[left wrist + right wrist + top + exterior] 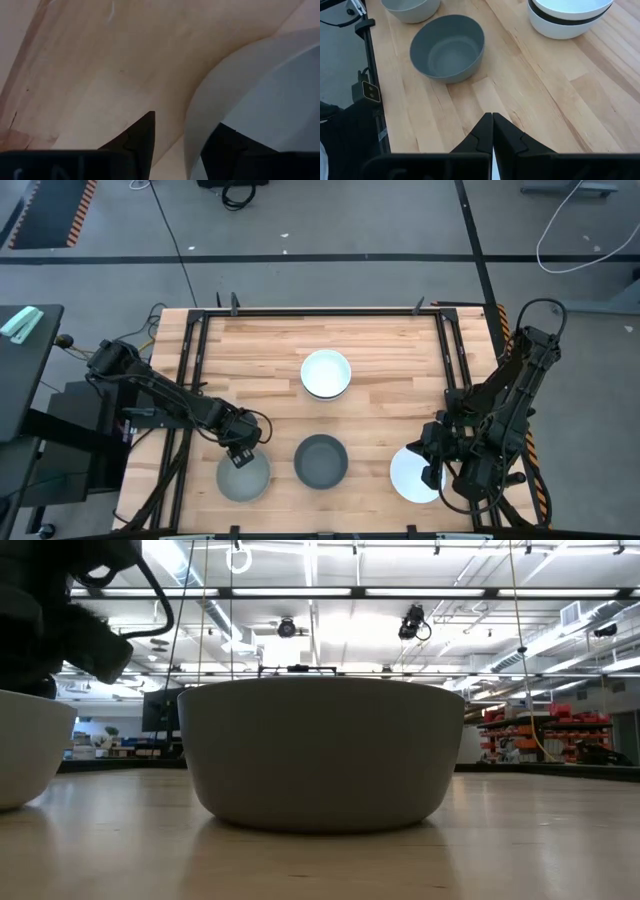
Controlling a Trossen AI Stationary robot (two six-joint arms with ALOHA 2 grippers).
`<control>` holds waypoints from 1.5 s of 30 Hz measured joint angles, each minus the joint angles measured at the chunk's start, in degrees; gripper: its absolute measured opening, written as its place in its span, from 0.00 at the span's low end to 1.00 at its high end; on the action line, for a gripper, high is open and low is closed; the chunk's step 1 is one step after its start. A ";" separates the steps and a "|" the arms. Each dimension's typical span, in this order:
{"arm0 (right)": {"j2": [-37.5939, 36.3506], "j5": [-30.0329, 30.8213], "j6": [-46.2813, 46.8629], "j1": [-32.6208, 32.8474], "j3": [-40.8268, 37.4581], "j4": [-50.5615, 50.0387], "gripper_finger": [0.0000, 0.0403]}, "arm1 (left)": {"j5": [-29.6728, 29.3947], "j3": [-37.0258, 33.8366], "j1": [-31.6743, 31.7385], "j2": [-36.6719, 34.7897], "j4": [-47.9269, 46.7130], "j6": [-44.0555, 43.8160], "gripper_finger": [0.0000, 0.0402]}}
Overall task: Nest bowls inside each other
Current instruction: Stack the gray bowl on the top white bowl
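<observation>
**Bowls on table: four sites, two arms near**

- Light grey bowl [243,476]: near-left of the table. Left gripper [240,452] sits over its far rim; in the left wrist view the fingers [142,135] are spread and straddle the wall, one outside, one inside. Not yet pinched, as far as can be judged.
- Dark grey bowl [321,460]: near-centre, just right of the light grey one, apart from it.
- White stack [326,374]: centre, farther back. Right wrist view shows a black band between white rims, so bowls are already nested here.
- White bowl [412,476]: near-right, partly under the right gripper [432,452], whose fingers are pressed together and hold nothing.

Key relation: the light grey bowl lies directly under the left gripper; the dark grey bowl, its likely destination, is to the right. Left arm nearer.
</observation>
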 joint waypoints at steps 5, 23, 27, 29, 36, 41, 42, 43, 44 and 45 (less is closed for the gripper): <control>0.00 0.00 -0.02 0.00 0.00 -0.02 0.03 | -0.91 0.00 0.53 0.59 0.10 1.85 0.31; 0.00 0.02 -0.45 0.00 0.00 -0.42 0.03 | -1.14 0.02 5.30 0.48 0.14 10.85 0.04; 0.00 0.36 -1.08 0.00 0.00 -0.42 0.03 | -1.35 0.02 6.32 0.48 0.01 13.47 0.07; 0.00 0.59 -1.09 0.00 0.00 -0.42 0.03 | -1.27 0.02 7.05 0.48 0.03 14.27 0.04; 0.00 0.64 -1.09 0.00 0.00 -0.44 0.03 | -1.20 0.02 9.84 0.26 -0.08 17.29 0.04; 0.00 0.66 -1.09 0.00 0.00 -0.44 0.03 | -0.44 0.02 12.27 0.26 -0.13 19.74 0.02; 0.00 0.66 -1.09 0.00 0.00 -0.44 0.03 | -0.31 0.02 12.81 0.26 -0.11 19.98 0.03; 0.00 0.66 -1.17 0.00 0.00 -0.44 0.03 | -0.15 0.02 13.34 0.26 -0.13 20.15 0.03; 0.00 0.66 -1.35 0.00 0.00 -0.44 0.03 | -0.03 0.02 13.92 0.26 -0.17 20.42 0.04; 0.00 0.66 -1.47 0.00 0.00 -0.44 0.03 | 0.17 0.04 14.45 0.26 -0.44 20.82 0.04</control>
